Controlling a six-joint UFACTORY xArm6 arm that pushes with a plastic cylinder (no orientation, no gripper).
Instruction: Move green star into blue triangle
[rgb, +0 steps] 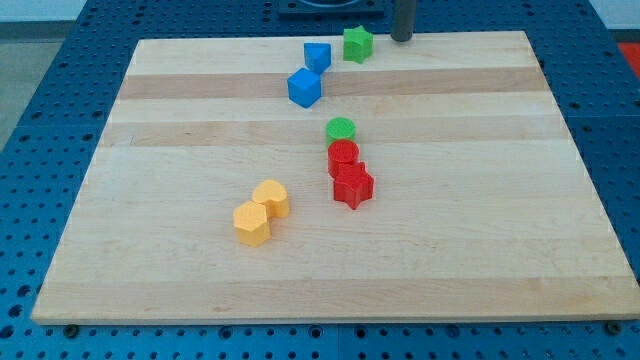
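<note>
The green star (357, 43) sits near the board's top edge, a little right of the middle. Two blue blocks lie to its left: one (317, 56) almost touches the star, the other (305, 87) is lower and further left. The upper of them is the triangle. My tip (402, 38) stands at the board's top edge, just right of the green star with a small gap between them.
A green round block (341, 128) sits mid-board, with a red round block (343, 155) and a red star (352, 185) touching in a column below it. Two yellow blocks (271, 197) (252, 223) touch at lower left. The wooden board (500, 250) lies on a blue perforated table.
</note>
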